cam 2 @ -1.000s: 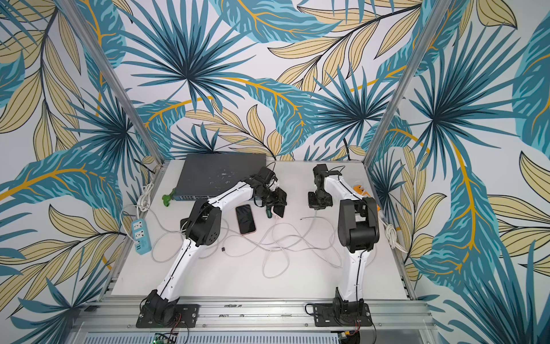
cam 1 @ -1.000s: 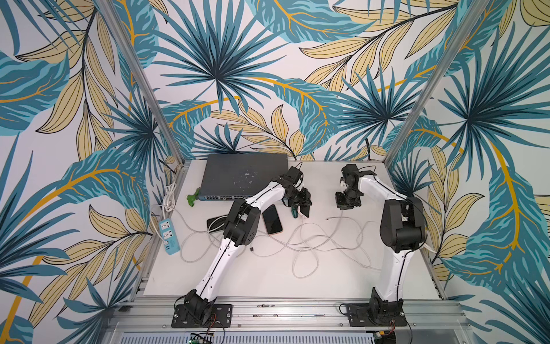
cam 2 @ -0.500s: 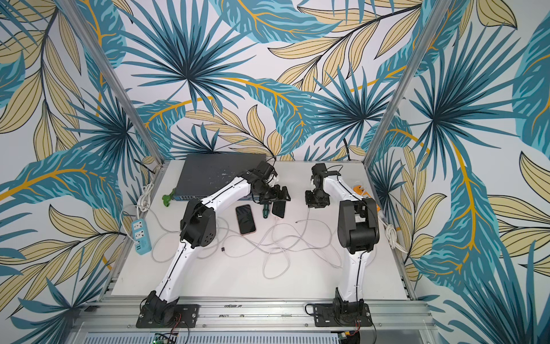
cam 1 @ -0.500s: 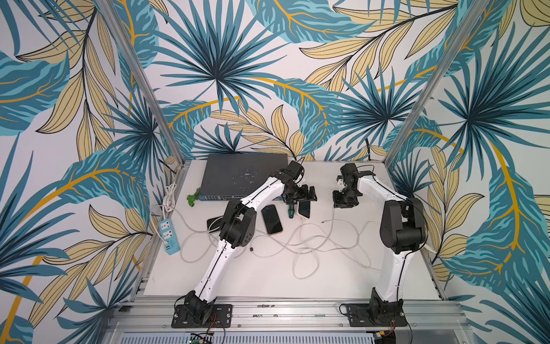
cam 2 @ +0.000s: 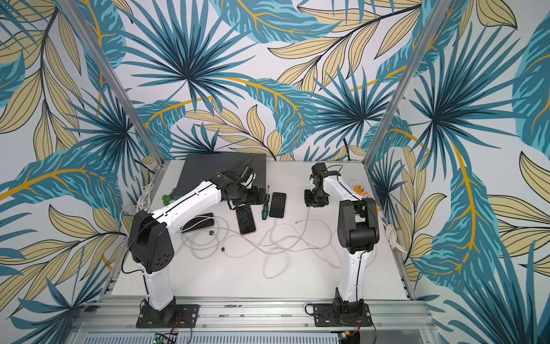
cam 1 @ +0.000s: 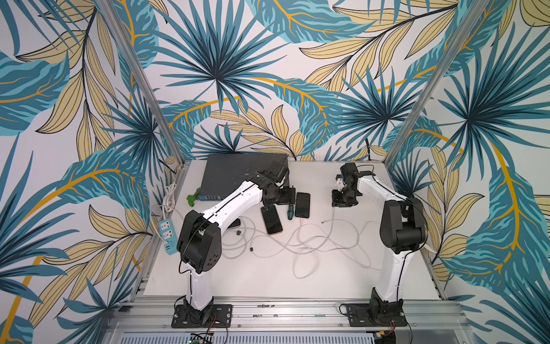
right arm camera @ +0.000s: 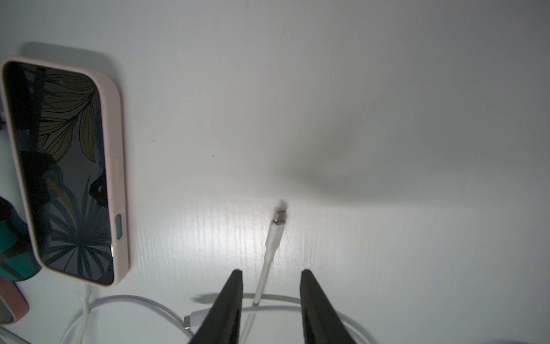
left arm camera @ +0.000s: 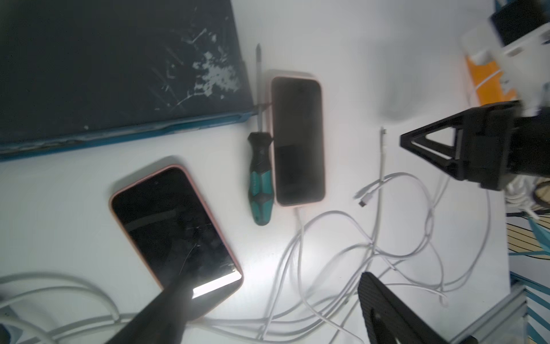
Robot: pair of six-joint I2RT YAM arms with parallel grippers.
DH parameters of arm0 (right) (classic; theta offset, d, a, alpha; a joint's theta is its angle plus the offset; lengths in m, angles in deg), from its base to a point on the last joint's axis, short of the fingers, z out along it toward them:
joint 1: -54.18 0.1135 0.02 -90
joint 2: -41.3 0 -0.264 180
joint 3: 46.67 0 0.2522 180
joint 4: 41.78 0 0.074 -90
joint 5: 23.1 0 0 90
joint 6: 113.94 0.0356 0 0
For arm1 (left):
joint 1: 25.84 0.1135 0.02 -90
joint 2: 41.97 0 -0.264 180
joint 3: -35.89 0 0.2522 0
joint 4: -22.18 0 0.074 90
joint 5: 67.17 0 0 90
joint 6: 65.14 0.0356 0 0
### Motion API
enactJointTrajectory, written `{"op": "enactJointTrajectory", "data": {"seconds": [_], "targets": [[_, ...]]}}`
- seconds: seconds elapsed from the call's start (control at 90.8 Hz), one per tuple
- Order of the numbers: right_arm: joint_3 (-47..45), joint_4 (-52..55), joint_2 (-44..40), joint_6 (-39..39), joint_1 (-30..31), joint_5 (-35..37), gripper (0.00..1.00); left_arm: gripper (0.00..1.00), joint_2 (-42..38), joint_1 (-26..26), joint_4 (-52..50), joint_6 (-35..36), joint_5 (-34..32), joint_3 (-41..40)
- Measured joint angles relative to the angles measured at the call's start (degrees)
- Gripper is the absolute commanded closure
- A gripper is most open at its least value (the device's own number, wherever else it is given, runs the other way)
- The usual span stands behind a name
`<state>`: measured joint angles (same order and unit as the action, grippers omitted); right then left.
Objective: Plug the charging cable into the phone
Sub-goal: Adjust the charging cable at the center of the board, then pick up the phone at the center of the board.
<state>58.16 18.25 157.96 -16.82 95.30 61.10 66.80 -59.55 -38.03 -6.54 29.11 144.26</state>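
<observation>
The phone (cam 1: pixel 302 204) in a pale pink case lies flat and screen up on the table, also seen in the left wrist view (left arm camera: pixel 297 140) and the right wrist view (right arm camera: pixel 68 166). A white charging cable (left arm camera: pixel 298 220) runs into its bottom end. My left gripper (cam 1: pixel 282 199) hovers just left of it, open, with nothing between its fingers (left arm camera: pixel 384 300). My right gripper (cam 1: pixel 343 203) stands to the phone's right, open. A second loose white cable (right arm camera: pixel 275 235) lies on the table between its fingers (right arm camera: pixel 232 297), untouched.
A second phone (cam 1: pixel 271 219) and a green-handled screwdriver (cam 1: pixel 290 213) lie left of the plugged phone. White cables (cam 1: pixel 297 244) loop across the table's middle. A dark network switch (cam 1: pixel 238 175) sits at the back, and a power strip (cam 1: pixel 168 236) at the left edge.
My left gripper has opened, let go of the phone and drawn back to the left. The right gripper has opened and let go of the cable. The phone now lies flat beside the screwdriver.
</observation>
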Motion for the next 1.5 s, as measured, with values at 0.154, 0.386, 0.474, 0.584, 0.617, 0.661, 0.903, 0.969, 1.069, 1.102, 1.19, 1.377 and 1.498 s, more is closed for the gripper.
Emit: {"op": "enactJointTrajectory", "data": {"seconds": [0.154, 0.386, 0.474, 0.584, 0.617, 0.661, 0.903, 0.969, 1.069, 1.102, 1.19, 1.377, 1.498], "targets": [[-2.32, -1.07, -0.81, 0.70, 0.02, -1.38, 0.64, 0.05, 0.11, 0.00, -1.42, -3.17, -5.25, -5.64], [-5.01, -2.45, -2.12, 1.29, 0.28, -2.93, 0.60, 0.00, 5.38, -0.15, -2.84, -8.72, -7.87, -4.11], [-5.90, -3.06, -2.40, 1.33, 0.46, -3.39, 0.60, 0.00, 10.25, -0.46, -3.34, -10.62, -8.24, -1.22], [-6.97, -3.37, -2.91, 1.46, 0.68, -3.96, 0.59, 0.02, 13.64, -0.74, -4.87, -12.41, -9.88, 0.39], [-7.21, -3.39, -3.02, 1.46, 0.72, -4.11, 0.59, 0.02, 13.81, -0.76, -5.38, -13.07, -10.25, 1.05], [-7.45, -3.54, -3.28, 1.44, 0.76, -4.20, 0.58, 0.03, 13.97, -0.92, -5.92, -13.73, -11.08, 1.70], [-9.07, -4.22, -4.94, 1.25, 0.76, -4.57, 0.54, 0.04, 15.43, -0.96, -8.04, -16.15, -13.53, 2.08], [-9.35, -4.22, -5.25, 1.20, 0.76, -4.57, 0.52, 0.04, 15.63, -0.96, -8.57, -16.52, -13.92, 2.05], [-9.40, -4.24, -5.35, 1.20, 0.76, -4.57, 0.50, 0.06, 15.61, -0.96, -8.57, -16.83, -14.51, 1.88], [-9.40, -4.22, -5.35, 1.22, 0.76, -4.57, 0.49, 0.07, 15.61, -0.96, -8.28, -16.92, -14.45, 1.53], [-9.40, -4.22, -5.35, 1.18, 0.76, -4.55, 0.45, 0.13, 15.58, -1.07, -7.52, -17.25, -14.10, 0.92], [-9.27, -3.98, -5.77, 1.09, 0.76, -4.28, 0.28, 0.38, 15.54, -1.31, -5.92, -17.68, -13.57, 0.35], [-8.87, -3.48, -7.74, 0.98, 0.76, -4.09, 0.26, 0.51, 14.95, -1.38, -4.87, -17.38, -13.92, -0.66]]}}
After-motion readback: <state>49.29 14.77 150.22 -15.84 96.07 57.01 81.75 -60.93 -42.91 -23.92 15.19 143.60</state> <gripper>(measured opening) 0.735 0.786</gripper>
